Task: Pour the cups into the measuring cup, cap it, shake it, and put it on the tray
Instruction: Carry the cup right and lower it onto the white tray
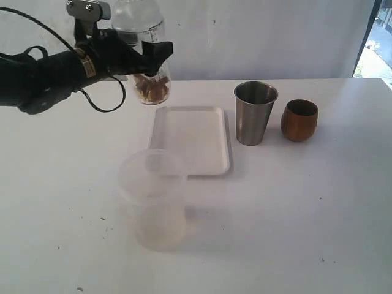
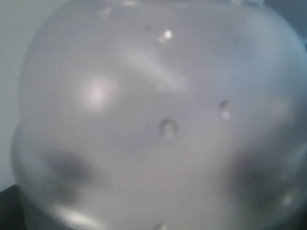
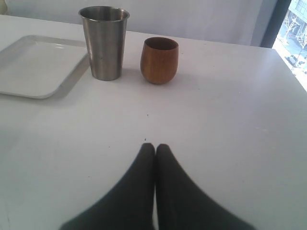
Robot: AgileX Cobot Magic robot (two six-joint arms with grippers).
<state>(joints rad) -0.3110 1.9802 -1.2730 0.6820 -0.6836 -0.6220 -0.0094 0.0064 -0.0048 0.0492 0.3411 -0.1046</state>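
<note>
Looks like we're at the shake step: left jaws wide around the raised measuring cup (image 1: 144,30), right jaws closed, empty. Next up, we'd say: onto the tray (image 1: 191,135).

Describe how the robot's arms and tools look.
The left arm is black and tubular, with a tan band near the wrist, a thin black cable looping beneath, and a grey metal bracket on top. The left tool is black. The right tool has two smooth black tapering fingers.

Looks like a bare test lab: plain white worktop (image 1: 294,208), blank white wall (image 1: 275,37), window (image 1: 378,58) at one edge
</note>
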